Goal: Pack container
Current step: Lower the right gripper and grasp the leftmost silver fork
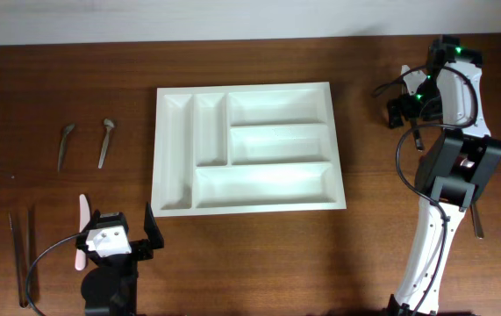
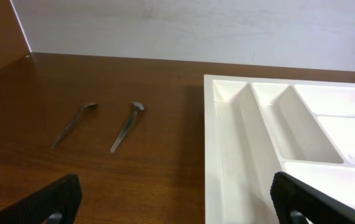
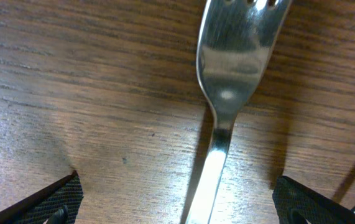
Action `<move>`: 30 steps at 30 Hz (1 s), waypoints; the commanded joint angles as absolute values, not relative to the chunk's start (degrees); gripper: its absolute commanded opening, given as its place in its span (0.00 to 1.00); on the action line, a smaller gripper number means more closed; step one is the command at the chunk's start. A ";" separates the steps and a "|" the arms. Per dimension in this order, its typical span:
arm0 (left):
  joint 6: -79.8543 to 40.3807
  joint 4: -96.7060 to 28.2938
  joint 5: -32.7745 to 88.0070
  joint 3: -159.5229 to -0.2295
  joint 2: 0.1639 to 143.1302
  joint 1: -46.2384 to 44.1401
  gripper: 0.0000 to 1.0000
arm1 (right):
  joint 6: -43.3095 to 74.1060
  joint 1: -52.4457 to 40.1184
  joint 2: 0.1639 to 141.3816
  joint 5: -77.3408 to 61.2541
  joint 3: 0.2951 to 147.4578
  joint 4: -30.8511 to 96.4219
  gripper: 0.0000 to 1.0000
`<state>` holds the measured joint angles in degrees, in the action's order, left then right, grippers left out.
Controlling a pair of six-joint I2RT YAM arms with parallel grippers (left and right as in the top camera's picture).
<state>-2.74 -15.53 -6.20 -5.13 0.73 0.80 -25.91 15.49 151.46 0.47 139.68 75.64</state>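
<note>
I am hanging my right fingers spread wide just above the desk, one at either side of a fork. In my wrist view its tines are pointing to 12 o'clock and its handle is running down toward 6 between them; nothing is being pinched. I am judging the pick-up of this fork to be the step in hand. To do it well I am aiming to centre the slim handle between the pads and to sink until the tips are nearly brushing the wood, since the metal is lying flat and low. Then I am planning to close across the neck just below the tines, so the fork is not swivelling on the lift. My left fingers are likewise standing spread and empty, facing two spoons at 11 o'clock. The tray is sitting in the middle of the desk, at 9 o'clock from my right arm. It is looking white, smooth and sloping-walled, with two narrow slots running 12 to 6 at its 9 o'clock end and three long bays lying crosswise beside them, all appearing empty.
</note>
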 commanded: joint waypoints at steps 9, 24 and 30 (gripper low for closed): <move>-2.07 -15.42 -5.61 -4.86 0.30 0.64 0.99 | -26.59 15.05 152.42 2.42 140.68 73.87 0.84; -2.09 -15.42 -5.61 -4.86 0.30 0.64 0.99 | -26.61 15.07 152.42 2.42 140.68 73.01 0.49; -2.07 -15.42 -5.61 -4.86 0.30 0.62 0.99 | -26.59 15.07 152.42 2.42 140.68 72.40 0.39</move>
<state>-2.74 -15.53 -6.20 -5.13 0.73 0.80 -26.74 15.42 151.48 1.72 139.72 72.69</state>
